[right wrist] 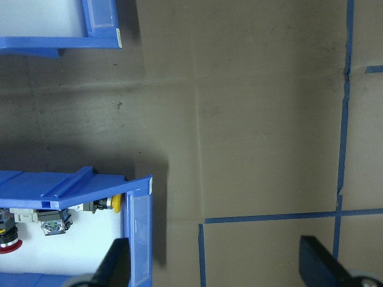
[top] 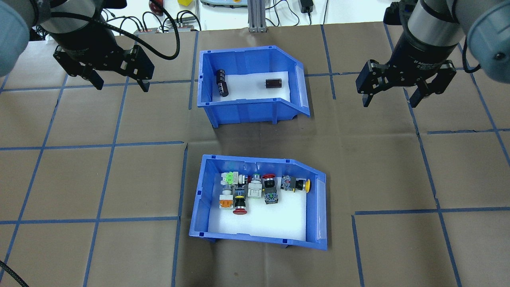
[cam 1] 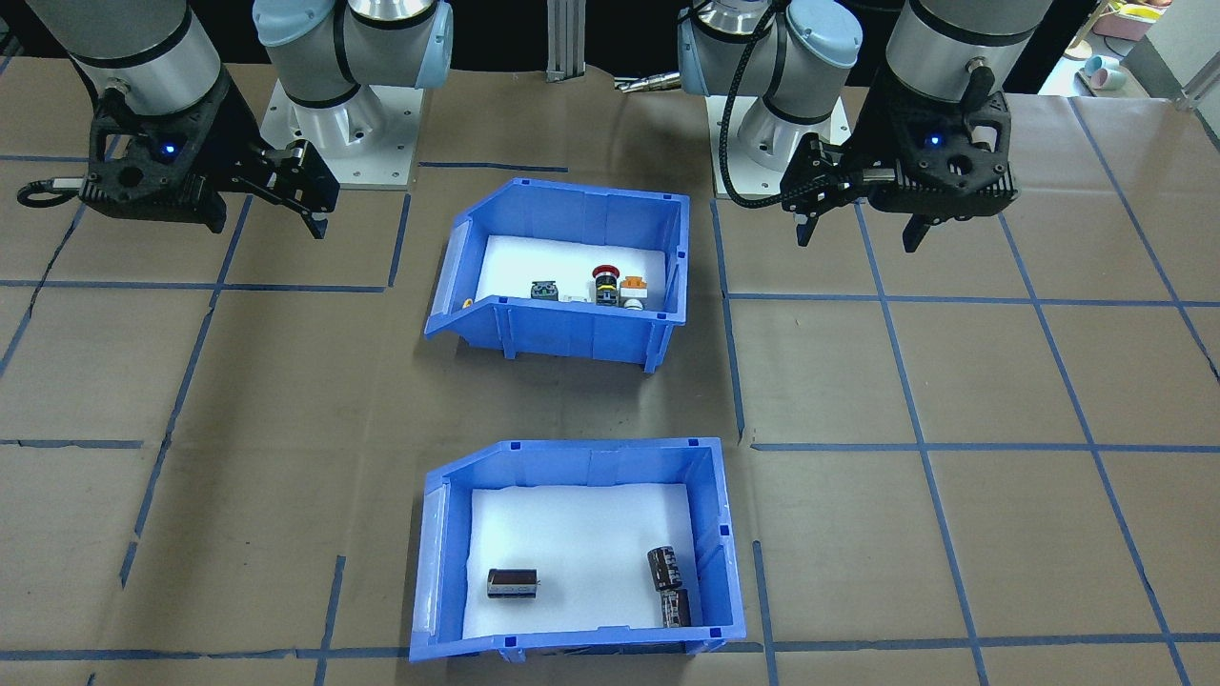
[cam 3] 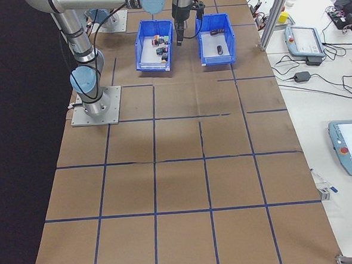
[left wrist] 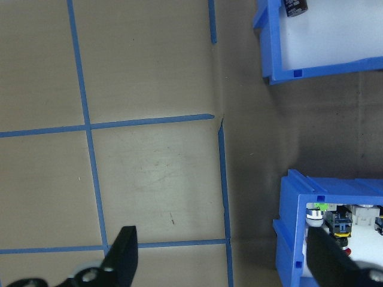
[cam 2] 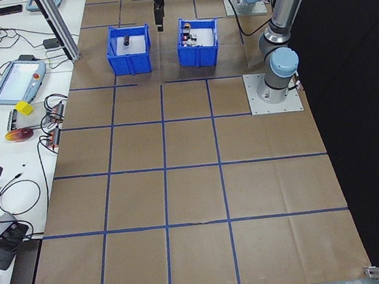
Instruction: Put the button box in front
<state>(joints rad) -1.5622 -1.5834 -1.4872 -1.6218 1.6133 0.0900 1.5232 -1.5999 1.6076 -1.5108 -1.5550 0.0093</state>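
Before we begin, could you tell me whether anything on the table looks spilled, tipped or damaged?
Nothing stands out. The button box and the capacitor bin both sit upright with their parts inside, and the left gripper and right gripper hang open, apart from them.

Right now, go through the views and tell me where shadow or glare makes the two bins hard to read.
Front-facing view: the button box hides most switches behind its near wall. Overhead view: even light, switches clear, soft shadow under the capacitor bin. Right wrist view: a dark shadow beside the box. Side views: bins too small for detail.
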